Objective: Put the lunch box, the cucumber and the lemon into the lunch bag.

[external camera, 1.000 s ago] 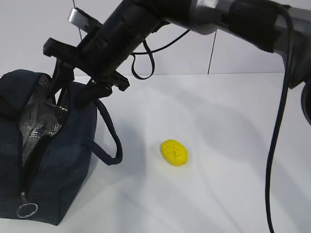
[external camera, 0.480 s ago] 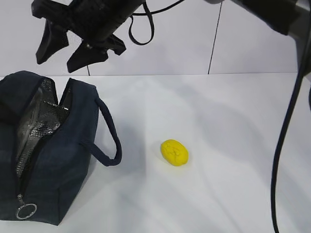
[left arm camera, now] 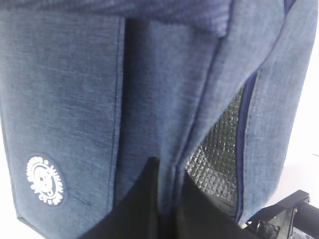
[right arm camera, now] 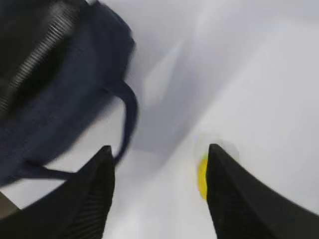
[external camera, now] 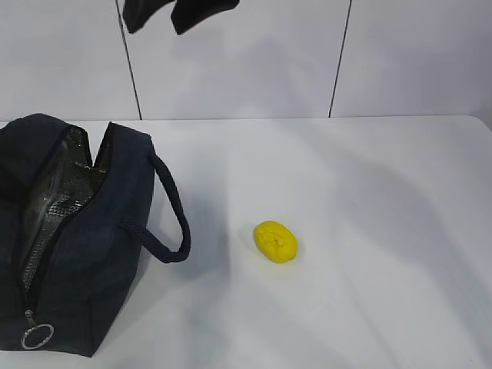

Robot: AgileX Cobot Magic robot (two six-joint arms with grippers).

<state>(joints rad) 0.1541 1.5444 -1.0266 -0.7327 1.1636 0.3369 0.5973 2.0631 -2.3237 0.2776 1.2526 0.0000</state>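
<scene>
- Lunch bag [external camera: 77, 246]: dark navy, stands at the left of the table [external camera: 369, 231], zipper parted, silver lining showing in the gap; one loop handle [external camera: 171, 215] hangs toward the lemon
- Lemon [external camera: 276, 241]: bright yellow, lies bare on the table, well apart from the bag, untouched
- Lunch box and cucumber: not on the table; probably inside the bag, though the opening shows only lining
- Left gripper [left arm camera: 167, 209]: jaws pinched together on a fold of the bag's fabric beside the opening, apparently keeping the bag steady and its mouth apart
- Right gripper [external camera: 181, 11]: high above the bag at the top edge of the exterior view, jaws apart, nothing between them; its wrist view, blurred, looks down on the handle and the lemon
- Step in hand: the lemon, last item outside the bag
- Next move calls for: right gripper brought over the lemon, lowered with jaws astride it, closed, then carried to the bag's opening
</scene>
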